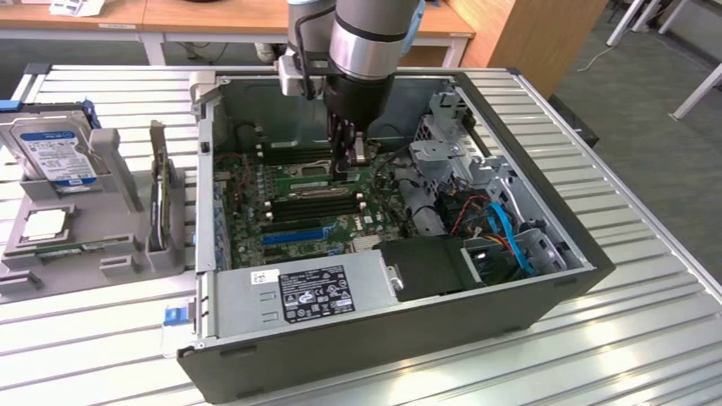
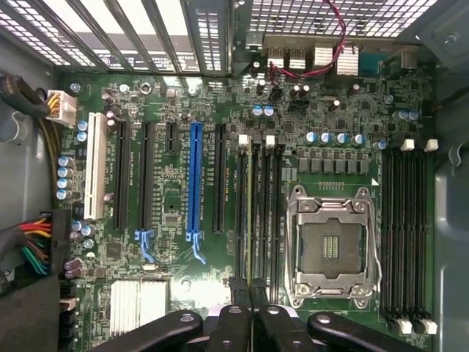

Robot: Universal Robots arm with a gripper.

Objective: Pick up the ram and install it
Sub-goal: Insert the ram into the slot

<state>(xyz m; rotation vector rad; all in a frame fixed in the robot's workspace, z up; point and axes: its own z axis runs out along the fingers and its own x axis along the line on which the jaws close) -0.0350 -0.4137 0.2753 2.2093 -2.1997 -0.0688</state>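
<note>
Claw (image 2: pixel 250 295) clamped on ram (image 2: pixel 249 209); slots (image 2: pixel 241 220) just beneath it. Any skew and you'd likely jam or bend it.

We see a silver metal table (image 1: pixel 631 279) with long ribs, and light shines bright on its near part. Far back stand wooden desks (image 1: pixel 203 13) with white edges. On the exterior view's right, far back, there is a tall wooden panel (image 1: pixel 542 30). The floor (image 1: pixel 665 161) is grey, and thin white legs (image 1: pixel 694 89) stand on it.
</note>
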